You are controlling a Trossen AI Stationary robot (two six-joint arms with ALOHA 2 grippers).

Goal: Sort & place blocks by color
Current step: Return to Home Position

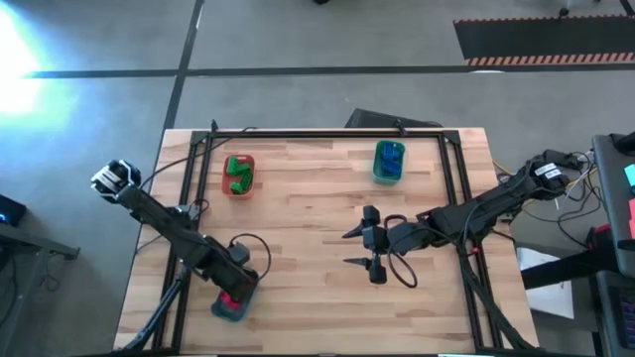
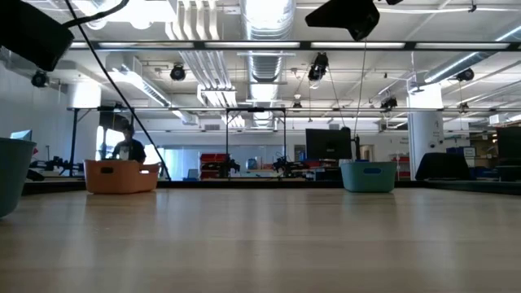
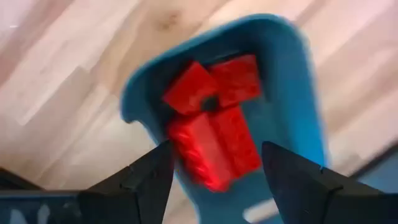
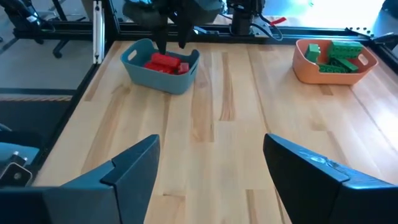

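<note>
Red blocks (image 3: 214, 134) lie in the teal tray (image 3: 292, 74) just beneath the left gripper (image 3: 216, 149), spread wide and holding nothing; the right gripper (image 4: 211, 142), equally open and empty, hovers well away

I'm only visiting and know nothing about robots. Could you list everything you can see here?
red blocks: at least three, red, in the teal tray, lower left in the high view
green blocks: several, green, in the orange tray, upper left
blue blocks: several, blue, in the green tray, upper right
table: one, light wood
person: one, dark clothing, in the room behind the table
left gripper: one, dark, open, above the teal tray
right gripper: one, dark, open, over bare table right of centre
</note>
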